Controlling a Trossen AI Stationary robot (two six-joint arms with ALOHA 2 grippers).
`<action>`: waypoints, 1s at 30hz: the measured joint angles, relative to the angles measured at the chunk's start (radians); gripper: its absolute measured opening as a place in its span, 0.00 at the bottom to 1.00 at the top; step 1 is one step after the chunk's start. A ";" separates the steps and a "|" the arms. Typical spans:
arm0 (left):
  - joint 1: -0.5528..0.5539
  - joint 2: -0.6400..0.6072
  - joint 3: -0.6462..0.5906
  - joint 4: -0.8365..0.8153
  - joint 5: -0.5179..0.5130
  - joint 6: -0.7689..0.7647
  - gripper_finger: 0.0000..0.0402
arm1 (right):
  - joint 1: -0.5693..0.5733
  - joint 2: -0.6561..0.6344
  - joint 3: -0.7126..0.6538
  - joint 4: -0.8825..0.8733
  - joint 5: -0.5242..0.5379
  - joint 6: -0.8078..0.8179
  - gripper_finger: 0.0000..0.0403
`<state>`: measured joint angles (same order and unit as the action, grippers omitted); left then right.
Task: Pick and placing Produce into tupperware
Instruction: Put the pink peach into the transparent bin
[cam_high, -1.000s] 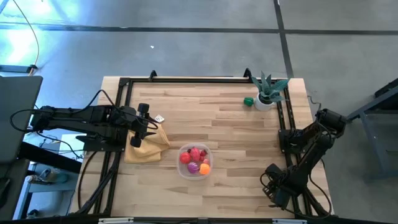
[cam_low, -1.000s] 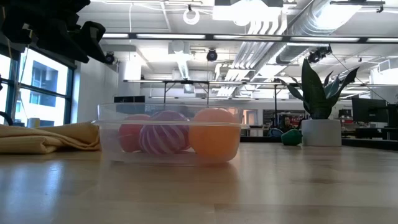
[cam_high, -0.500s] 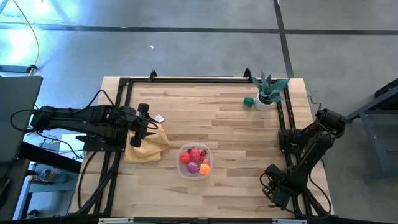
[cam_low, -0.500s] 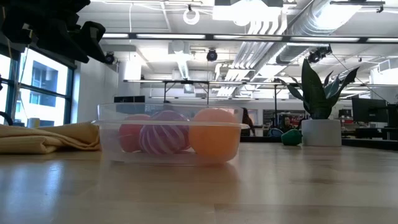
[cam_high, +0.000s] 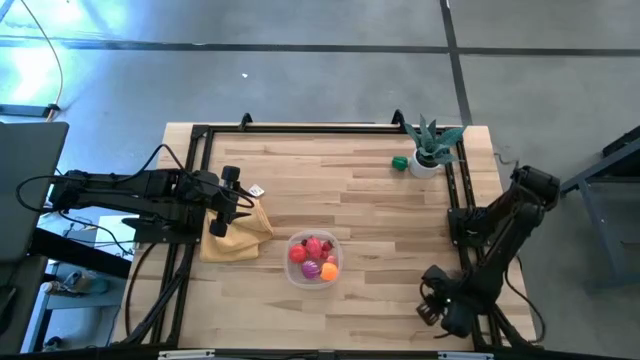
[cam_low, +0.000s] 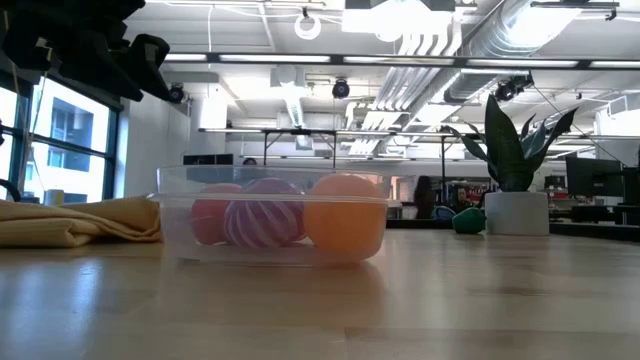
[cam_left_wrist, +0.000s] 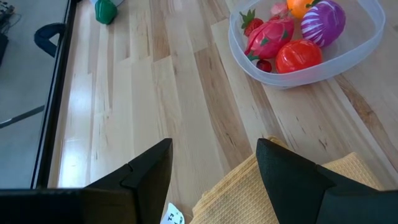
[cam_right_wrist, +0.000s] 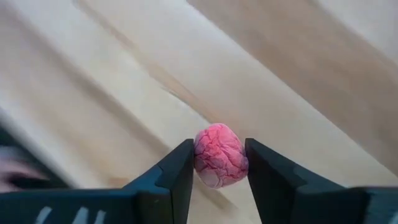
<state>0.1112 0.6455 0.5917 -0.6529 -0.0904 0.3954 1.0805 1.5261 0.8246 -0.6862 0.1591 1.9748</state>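
Right wrist view: right gripper (cam_right_wrist: 219, 165) pinches pink produce (cam_right_wrist: 220, 155), seemingly firmly; lift straight, then cross to tupperware (cam_high: 314, 259); left gripper (cam_left_wrist: 214, 165) spread, idle.

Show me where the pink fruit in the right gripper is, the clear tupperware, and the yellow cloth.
pink fruit (cam_right_wrist: 220, 155), right wrist view, middle of its wrinkled surface between the fingers.
tupperware (cam_left_wrist: 367, 43), left wrist view, bare clear wall at the rim.
yellow cloth (cam_high: 252, 232), high view, uncovered part beside the left gripper.
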 joint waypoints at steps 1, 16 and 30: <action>0.000 0.000 0.000 0.000 0.000 0.000 0.55 | -0.008 -0.015 0.000 0.025 0.061 -0.023 0.32; 0.000 0.000 0.000 0.000 0.000 0.000 0.55 | -0.368 -0.165 0.000 0.384 0.381 -0.969 0.32; 0.000 0.000 0.000 0.000 0.000 0.000 0.55 | -0.837 -0.099 0.000 0.783 0.000 -1.638 0.32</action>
<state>0.1112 0.6456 0.5916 -0.6529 -0.0902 0.3954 0.2438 1.4272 0.8246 0.0971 0.1587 0.3369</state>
